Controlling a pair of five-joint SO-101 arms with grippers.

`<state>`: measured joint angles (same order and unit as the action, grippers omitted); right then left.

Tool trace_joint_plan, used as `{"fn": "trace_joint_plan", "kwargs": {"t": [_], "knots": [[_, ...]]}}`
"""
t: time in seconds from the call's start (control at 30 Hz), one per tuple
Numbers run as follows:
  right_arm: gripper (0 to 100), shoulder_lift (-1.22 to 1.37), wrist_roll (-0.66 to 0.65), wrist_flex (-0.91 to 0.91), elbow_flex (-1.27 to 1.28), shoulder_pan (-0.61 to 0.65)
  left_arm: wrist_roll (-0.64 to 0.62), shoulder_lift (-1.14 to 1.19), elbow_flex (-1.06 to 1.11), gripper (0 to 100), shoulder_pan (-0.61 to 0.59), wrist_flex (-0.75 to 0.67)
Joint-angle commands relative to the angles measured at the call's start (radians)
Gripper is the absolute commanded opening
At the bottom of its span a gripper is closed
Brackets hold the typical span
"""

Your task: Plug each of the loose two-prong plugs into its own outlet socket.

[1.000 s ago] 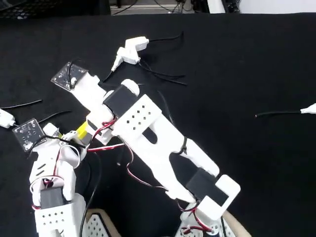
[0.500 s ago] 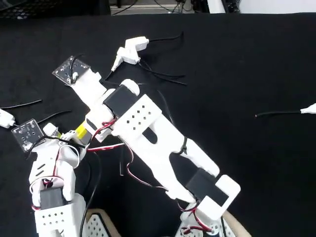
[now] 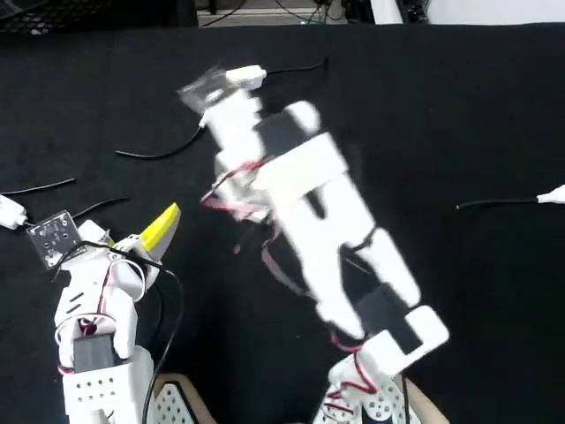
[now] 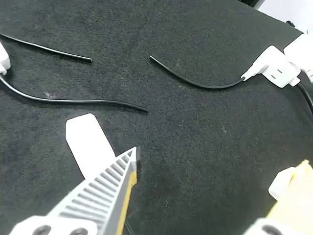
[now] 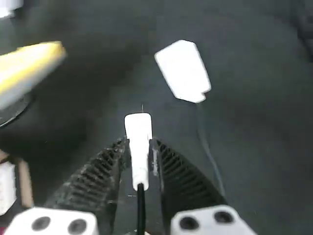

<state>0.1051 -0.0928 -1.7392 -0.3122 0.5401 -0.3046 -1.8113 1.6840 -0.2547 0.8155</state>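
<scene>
From above, the black counter [image 3: 441, 106] has white plugs on black cables lying about it. The three o'clock plug [image 3: 553, 194] lies at the counter's edge with its cable [image 3: 494, 204] running inward. The nine o'clock plug [image 3: 11, 212] lies at the opposite edge. The right arm [image 3: 327, 203] runs from its base at 6 o'clock up toward 11 o'clock. Its far end is just beside a cabled block [image 3: 247, 76] near 12 o'clock. A loose cable [image 3: 146, 156] lies at about 10 o'clock. The left arm [image 3: 88, 300] stands at 7 o'clock, and its yellow finger [image 3: 161, 226] points toward 1 o'clock.

On the left wrist camera, the left end effector [image 4: 208, 166] is released, its jaws spread wide over the counter. A flat white piece [image 4: 85, 134] lies just beyond the tip of the ribbed finger [image 4: 102, 191]. A corded plug [image 4: 274, 73] lies well apart from this end effector, farther out, with its curved cable [image 4: 205, 87] bending away from it. A long cable [image 4: 73, 102] crosses the counter nearer in.

On the right wrist camera, the right end effector [image 5: 139, 144] is clenched on the held plug [image 5: 138, 128]. The plug is gripped lengthwise between the ribbed fingers, with its front end past their tips. Its black lead [image 5: 141, 196] trails back between them. A white block [image 5: 183, 71] lies on the counter beyond the held plug, near it but apart. Whether the block is a plug or a socket I cannot tell.
</scene>
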Motion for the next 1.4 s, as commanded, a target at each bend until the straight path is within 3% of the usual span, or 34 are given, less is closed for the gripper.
{"fn": "trace_joint_plan", "kwargs": {"t": [0.0,0.1,0.3,0.57,0.73,0.97,1.1,1.2,1.37], "knots": [[1.3,-0.016,-0.054,-0.021,0.022,-0.198,0.011,-0.006,0.012,45,-0.015,-0.005],[1.3,-0.018,-0.069,-0.021,0.082,-0.322,0.058,-0.006,-0.004,45,0.001,-0.009],[1.2,-0.018,-0.186,-0.021,0.185,-0.6,0.215,-0.003,-0.021,45,0.257,-0.011],[1.2,-0.018,-0.367,-0.02,0.226,-0.919,0.218,0.101,-0.199,45,0.254,-0.006],[1.2,-0.018,-0.422,-0.02,0.24,-1.013,0.233,0.454,-0.444,45,0.222,-0.069],[1.2,-0.018,-0.47,-0.02,0.275,-1.06,0.376,1.085,-0.743,45,0.229,-0.265],[1.2,-0.018,-0.47,-0.02,0.277,-1.063,0.476,1.382,-0.871,45,0.294,-0.367],[1.2,-0.018,-0.47,-0.02,0.277,-1.063,0.543,1.611,-1.003,45,0.34,-0.362],[1.2,-0.018,-0.47,-0.021,0.277,-1.063,0.551,1.936,-1.316,45,0.36,-0.245]]}}
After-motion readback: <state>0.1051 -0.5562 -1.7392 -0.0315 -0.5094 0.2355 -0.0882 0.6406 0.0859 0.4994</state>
